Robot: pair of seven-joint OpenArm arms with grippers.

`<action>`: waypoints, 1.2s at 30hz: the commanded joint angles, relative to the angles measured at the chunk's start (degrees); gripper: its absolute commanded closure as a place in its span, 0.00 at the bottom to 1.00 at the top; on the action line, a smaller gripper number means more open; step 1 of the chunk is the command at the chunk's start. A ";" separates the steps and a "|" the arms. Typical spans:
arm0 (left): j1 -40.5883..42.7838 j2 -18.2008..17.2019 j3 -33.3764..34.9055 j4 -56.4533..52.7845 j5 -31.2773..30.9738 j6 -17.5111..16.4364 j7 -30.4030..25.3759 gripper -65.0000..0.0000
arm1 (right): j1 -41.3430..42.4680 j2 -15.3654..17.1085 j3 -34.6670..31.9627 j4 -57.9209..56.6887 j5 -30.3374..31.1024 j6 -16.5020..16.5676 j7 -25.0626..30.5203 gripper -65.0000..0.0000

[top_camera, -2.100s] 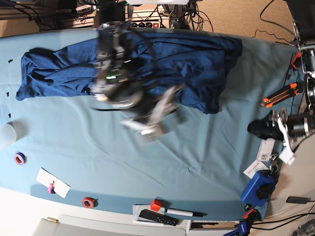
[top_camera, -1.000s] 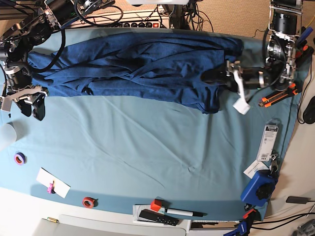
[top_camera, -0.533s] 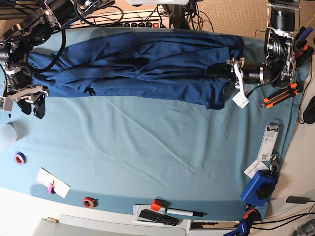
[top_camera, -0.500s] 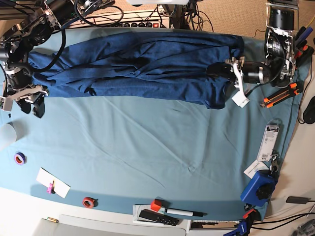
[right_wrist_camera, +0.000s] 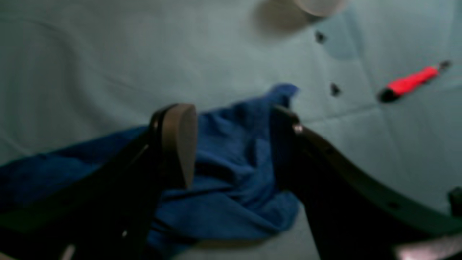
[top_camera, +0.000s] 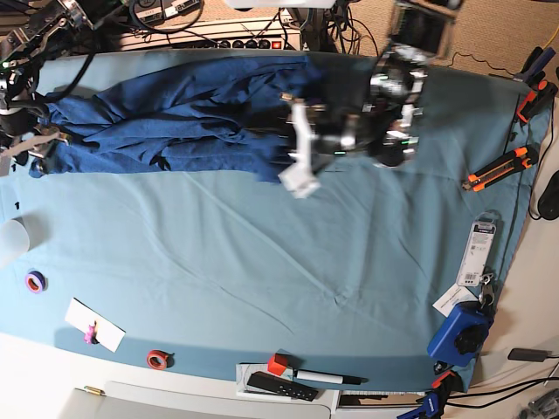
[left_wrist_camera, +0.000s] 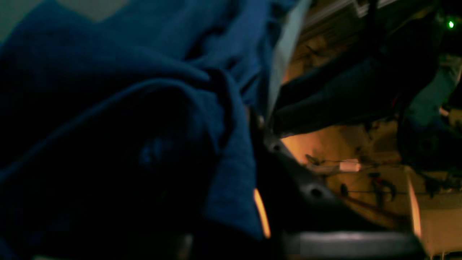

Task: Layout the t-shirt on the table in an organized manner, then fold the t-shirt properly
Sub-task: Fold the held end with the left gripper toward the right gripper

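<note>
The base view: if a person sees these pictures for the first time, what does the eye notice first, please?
First comes the dark blue t-shirt, bunched in a long band along the far side of the teal table. Next is the left tool, shut on the shirt's edge near the table's middle. At the shirt's other end, the right tool stands with its jaws wide apart astride the fabric.

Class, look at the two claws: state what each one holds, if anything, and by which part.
The left claw is shut on the t-shirt, pinching its right-hand end in the base view. The right claw stands open astride the other end, gripping nothing.
</note>
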 commanded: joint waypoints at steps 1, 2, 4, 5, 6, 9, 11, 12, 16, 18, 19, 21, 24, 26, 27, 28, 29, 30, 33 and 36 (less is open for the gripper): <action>-1.51 1.64 1.64 0.96 0.20 0.37 -1.95 1.00 | -0.02 1.38 0.17 1.01 0.22 -0.15 1.70 0.51; -2.19 2.86 3.41 0.92 1.90 0.44 -2.82 1.00 | -0.35 1.60 0.17 1.01 -0.37 -0.26 1.70 0.51; -3.39 4.92 6.82 0.52 4.61 0.52 -4.31 1.00 | -0.96 1.92 0.17 1.01 -0.35 -0.31 1.68 0.51; -3.98 5.68 8.37 0.33 6.16 1.09 -5.20 1.00 | -0.98 1.88 0.17 1.01 -0.55 -0.31 1.66 0.51; -4.44 6.29 9.94 0.17 8.07 1.84 -6.23 1.00 | -0.98 1.88 0.17 1.01 -0.52 -0.31 1.66 0.51; -5.31 6.91 14.62 -0.26 15.37 3.56 -11.34 1.00 | -0.96 1.88 0.17 1.01 -0.46 -0.31 1.70 0.51; -5.27 6.88 17.40 -0.37 20.87 3.89 -14.88 0.80 | -0.96 1.88 0.17 1.01 -0.26 -0.33 1.70 0.51; -5.27 6.88 18.80 -0.42 23.02 4.02 -16.26 0.61 | -0.96 1.88 0.17 1.01 -0.26 -0.33 1.70 0.51; -5.29 7.26 24.68 -0.44 28.13 10.69 -21.20 0.45 | -0.96 1.88 0.15 1.01 0.00 -0.33 1.70 0.51; -5.29 8.50 26.99 -0.44 30.08 11.19 -21.84 0.45 | -0.96 1.88 0.15 1.01 0.42 -0.33 1.68 0.51; -5.29 9.40 27.98 -0.44 30.45 11.43 -22.08 0.45 | -0.96 1.88 0.17 1.01 0.57 -0.33 1.66 0.51; -5.29 11.45 29.51 -0.44 31.06 11.82 -22.84 0.45 | -0.94 1.88 0.15 1.01 0.59 -0.33 1.68 0.51; -5.95 12.09 32.35 -0.46 32.20 12.07 -26.47 0.45 | -0.96 1.86 0.13 1.01 0.83 -0.50 1.62 0.51; -6.38 12.09 33.94 -0.46 34.45 12.22 -27.74 0.45 | -0.96 1.88 0.15 1.01 1.03 -0.79 1.25 0.51; -6.71 12.09 34.49 -0.46 35.65 12.17 -27.82 0.45 | -0.96 1.88 0.13 1.01 1.14 -0.79 1.27 0.51; -7.10 12.09 34.84 -0.46 36.52 12.02 -27.78 0.45 | -0.96 1.88 0.13 1.01 1.20 -0.76 1.27 0.51; -7.45 12.09 34.93 -0.46 36.94 11.93 -27.78 0.45 | -0.96 1.88 0.13 1.01 1.18 -0.76 1.27 0.51; -7.91 12.09 34.93 -0.46 37.18 11.93 -27.56 0.45 | -0.96 1.86 0.13 1.01 1.20 -0.76 1.27 0.51; -9.94 12.09 34.47 -0.44 37.86 11.98 -23.67 0.45 | -0.96 1.88 0.13 1.01 1.22 -0.76 1.31 0.51; -12.22 12.09 32.22 -0.44 35.63 11.91 -18.95 0.45 | -0.96 1.88 0.13 1.01 1.22 -0.76 1.36 0.51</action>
